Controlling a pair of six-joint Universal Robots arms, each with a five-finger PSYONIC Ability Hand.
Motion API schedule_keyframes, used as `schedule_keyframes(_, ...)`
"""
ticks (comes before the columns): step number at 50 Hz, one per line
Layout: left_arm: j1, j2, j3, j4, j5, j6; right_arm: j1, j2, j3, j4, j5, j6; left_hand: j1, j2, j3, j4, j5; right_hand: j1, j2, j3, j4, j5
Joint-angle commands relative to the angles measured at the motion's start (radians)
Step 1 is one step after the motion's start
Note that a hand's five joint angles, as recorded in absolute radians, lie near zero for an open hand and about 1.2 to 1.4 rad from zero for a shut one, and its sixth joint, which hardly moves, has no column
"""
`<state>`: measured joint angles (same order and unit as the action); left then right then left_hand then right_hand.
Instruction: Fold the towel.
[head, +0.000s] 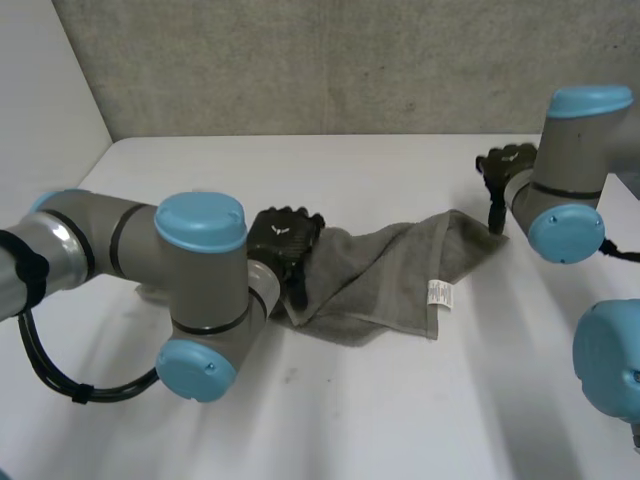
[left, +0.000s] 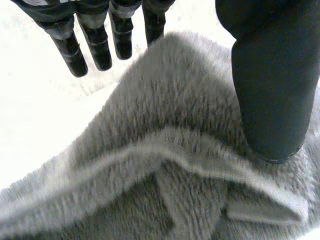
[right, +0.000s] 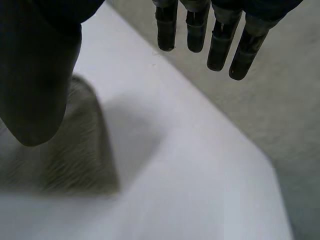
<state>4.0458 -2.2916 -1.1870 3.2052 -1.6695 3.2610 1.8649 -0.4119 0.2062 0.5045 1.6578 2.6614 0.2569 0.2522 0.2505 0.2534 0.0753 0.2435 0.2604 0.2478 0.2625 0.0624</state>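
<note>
Grey joints with blue caps mark the left arm (head: 200, 290), nearest at about 8 o'clock on the white table (head: 400, 410). Just beyond its elbow the left hand (head: 283, 240) sits over the middle of the towel (head: 390, 270). Its fingers (left: 97, 47) are straight and spread away from the thumb (left: 272, 85). The thumb rests on the pile beside a folded hem, so nothing is pinched.

The towel lies at the table's middle as a rumpled, half-doubled band running toward 2 o'clock, with a white label (head: 438, 294) on its near hem. It looks light, limp and thick-napped. It should drape and sag rather than hold a crease, and probably will not slip once pinched. The hemmed corners at each end seem the best places to take hold.

Farther off, at 2 o'clock, the right hand (head: 505, 168) hangs just above the far corner, fingers straight and empty, thumb wide. A grey wall (head: 330, 60) stands behind the table.
</note>
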Motion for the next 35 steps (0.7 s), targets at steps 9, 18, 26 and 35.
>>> schedule_keyframes(9,0.08,0.225,-0.029,-0.011,-0.007,0.005,0.01,-0.286,0.248,-0.009,-0.125,0.11,-0.049,-0.045,-0.043,-0.046,-0.042,-0.069,-0.086,-0.073,-0.088,-0.062)
schedule_keyframes(18,0.165,0.297,-0.14,-0.016,0.004,0.075,0.028,-0.57,0.817,-0.204,-0.19,0.12,-0.049,-0.045,-0.043,-0.046,-0.042,-0.069,-0.086,-0.073,-0.088,-0.062)
schedule_keyframes(26,0.275,0.302,-0.235,-0.005,0.07,0.155,0.1,-0.686,1.193,-0.429,-0.188,0.219,-0.064,-0.059,-0.058,-0.06,-0.057,-0.069,-0.086,-0.073,-0.088,-0.062)
schedule_keyframes(35,0.429,0.247,-0.293,-0.002,0.312,0.154,0.169,-0.67,1.366,-0.553,-0.181,0.295,-0.061,-0.056,-0.055,-0.058,-0.054,0.056,0.039,0.051,0.037,0.062)
